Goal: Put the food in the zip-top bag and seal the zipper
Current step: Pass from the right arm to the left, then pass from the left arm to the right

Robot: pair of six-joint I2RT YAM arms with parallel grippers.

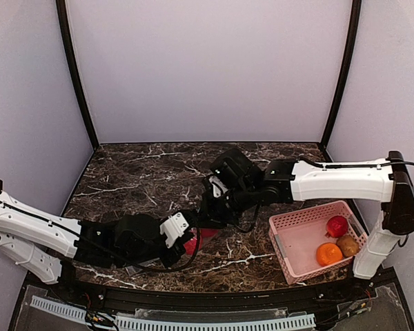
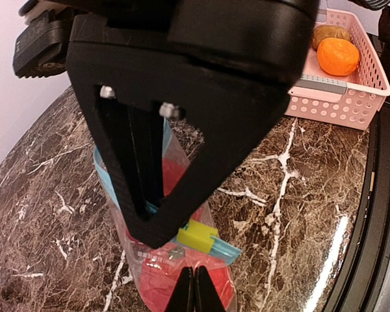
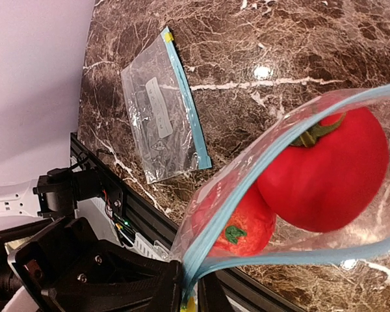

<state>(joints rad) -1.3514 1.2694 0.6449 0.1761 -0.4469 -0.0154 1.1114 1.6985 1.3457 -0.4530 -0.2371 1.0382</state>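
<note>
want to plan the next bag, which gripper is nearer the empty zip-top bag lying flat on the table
Left. The left gripper pinches the filled bag near the front edge, toward the empty zip-top bag; the right gripper grips the filled bag's zipper farther back.

Far table (image 1: 138, 169) open; arms (image 1: 262, 183) and zip-top bag (image 1: 196, 240) crowd the middle, pink basket (image 1: 281, 241) blocks near right

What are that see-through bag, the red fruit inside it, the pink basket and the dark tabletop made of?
The bag looks like thin clear plastic film, crinkly, with a blue zip strip. The red fruit: probably moulded plastic, smooth and shiny. The basket: pink plastic, lattice walls. The tabletop: polished dark marble by its white veins, or a printed laminate.
</note>
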